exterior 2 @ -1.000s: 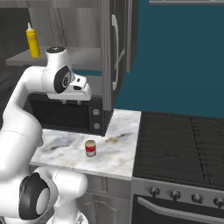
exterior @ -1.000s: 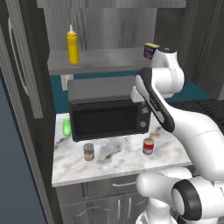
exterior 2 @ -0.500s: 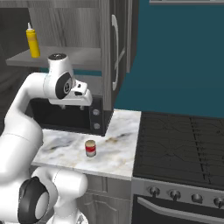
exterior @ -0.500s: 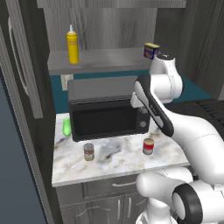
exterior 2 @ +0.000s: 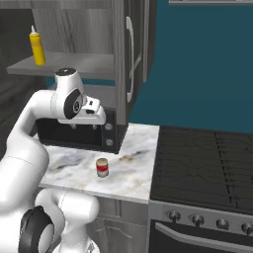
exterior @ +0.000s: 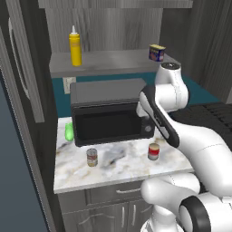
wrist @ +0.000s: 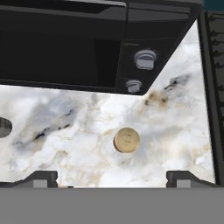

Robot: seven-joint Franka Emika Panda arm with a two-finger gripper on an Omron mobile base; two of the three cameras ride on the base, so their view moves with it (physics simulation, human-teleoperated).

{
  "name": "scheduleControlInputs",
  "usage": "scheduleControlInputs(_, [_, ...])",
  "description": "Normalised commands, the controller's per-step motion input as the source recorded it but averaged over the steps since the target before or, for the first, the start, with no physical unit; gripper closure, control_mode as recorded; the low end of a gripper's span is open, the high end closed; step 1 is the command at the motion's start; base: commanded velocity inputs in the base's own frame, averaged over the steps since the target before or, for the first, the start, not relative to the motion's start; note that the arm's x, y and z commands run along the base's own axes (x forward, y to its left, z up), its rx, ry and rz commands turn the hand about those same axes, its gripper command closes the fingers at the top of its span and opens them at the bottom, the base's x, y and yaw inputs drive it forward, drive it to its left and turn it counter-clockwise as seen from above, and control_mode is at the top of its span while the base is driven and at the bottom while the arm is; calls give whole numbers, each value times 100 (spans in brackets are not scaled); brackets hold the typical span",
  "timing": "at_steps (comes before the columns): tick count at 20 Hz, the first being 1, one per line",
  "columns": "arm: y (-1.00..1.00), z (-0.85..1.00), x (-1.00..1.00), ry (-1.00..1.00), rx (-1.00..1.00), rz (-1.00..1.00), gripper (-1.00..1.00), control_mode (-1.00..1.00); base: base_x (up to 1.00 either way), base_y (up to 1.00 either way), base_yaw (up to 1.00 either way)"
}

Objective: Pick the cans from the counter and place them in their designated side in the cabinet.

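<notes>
The gripper points straight down, fingers spread wide and empty, the red-and-white labelled metal can upright on the marbled stone counter between and beyond them.

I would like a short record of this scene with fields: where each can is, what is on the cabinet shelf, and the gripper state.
red-and-white can: upright on counter, right of centre, before the microwave
brownish can: upright on counter, left part
cabinet shelf: yellow squeeze bottle at left, squat blue-and-yellow tin at right
gripper: open, empty, above the red-and-white can
</notes>
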Motion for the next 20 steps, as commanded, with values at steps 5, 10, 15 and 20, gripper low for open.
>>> scheduleControlInputs(5, [-12,-16,0,-2,0,1,-100,-100,0,0,0])
scheduleControlInputs(10, [-10,-15,0,0,0,2,-100,-100,0,0,0])
scheduleControlInputs(15, [-10,-19,0,0,0,2,-100,-100,0,0,0])
scheduleControlInputs(20, [-8,-24,0,0,0,2,-100,-100,0,0,0])
